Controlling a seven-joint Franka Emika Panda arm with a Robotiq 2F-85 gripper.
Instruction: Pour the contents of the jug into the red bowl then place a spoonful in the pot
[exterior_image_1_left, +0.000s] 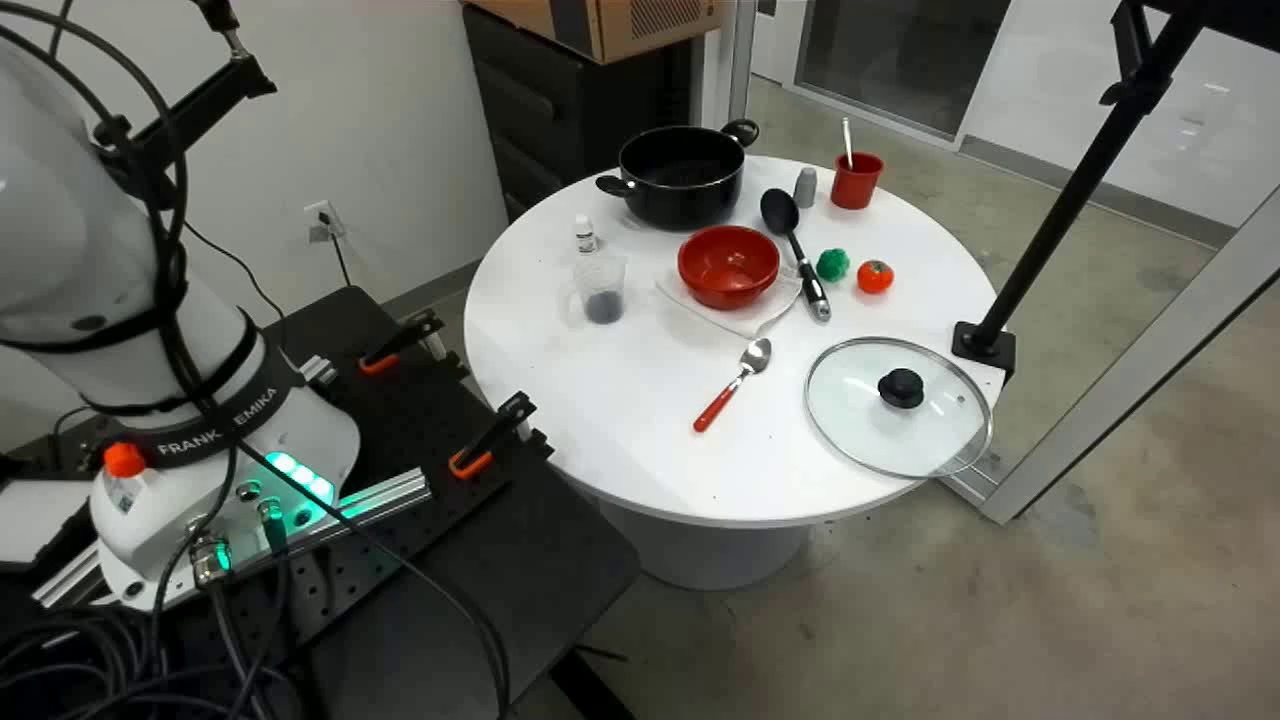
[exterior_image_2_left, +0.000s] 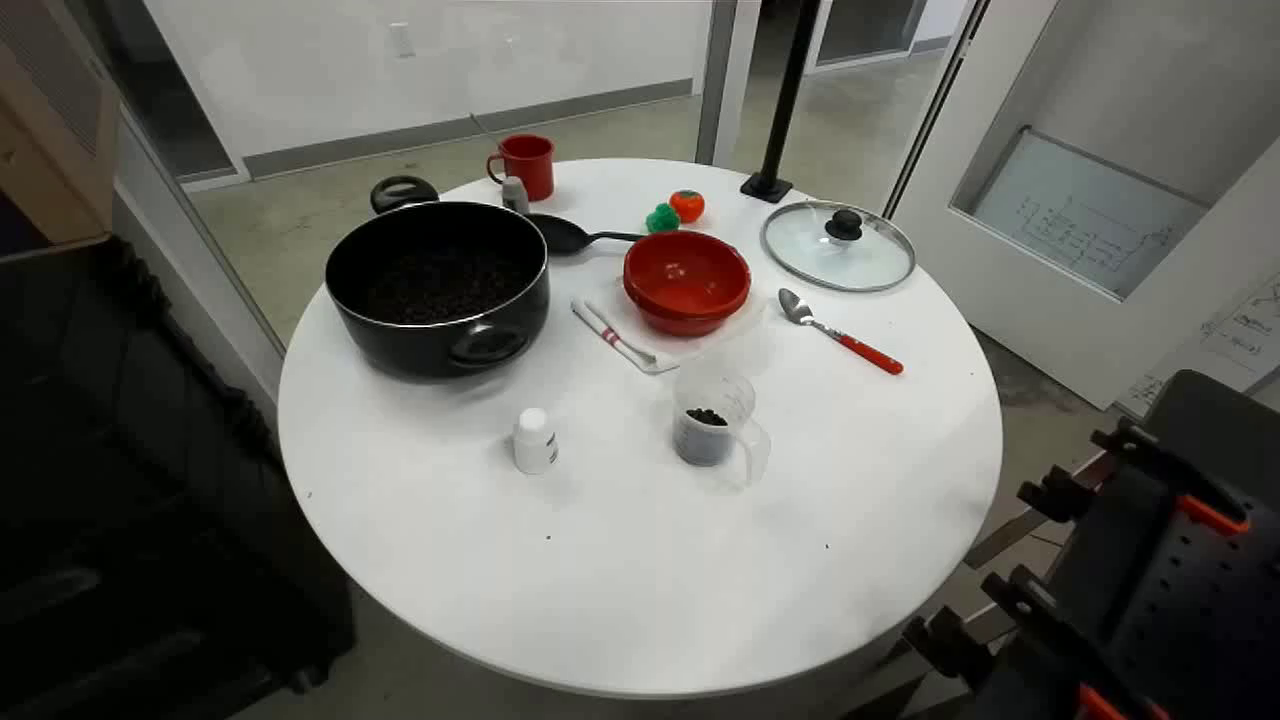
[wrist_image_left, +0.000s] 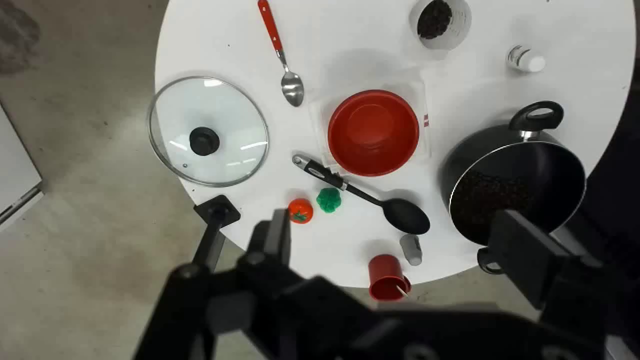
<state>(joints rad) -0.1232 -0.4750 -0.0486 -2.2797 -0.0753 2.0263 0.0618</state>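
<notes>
A clear jug (exterior_image_2_left: 705, 440) holding dark beans stands upright on the white table. The red bowl (wrist_image_left: 374, 132) rests on a pale folded cloth and looks empty inside. Dark beans cover the floor of the black pot (exterior_image_2_left: 440, 335), which stands without its lid. Two spoons lie on the table: a metal one with a red handle (exterior_image_1_left: 735, 385) and a large black one (wrist_image_left: 406, 216). My gripper (wrist_image_left: 394, 227) shows only in the wrist view, high above the table. Its fingers are wide apart with nothing held between them.
A glass lid (exterior_image_1_left: 900, 405) overhangs the table edge beside a black post (exterior_image_1_left: 1050, 220). Around the vessels are a white bottle (exterior_image_2_left: 535, 440), a red cup (wrist_image_left: 386, 275), a grey shaker (wrist_image_left: 411, 249), a toy tomato (wrist_image_left: 300, 210) and a green piece (wrist_image_left: 328, 199).
</notes>
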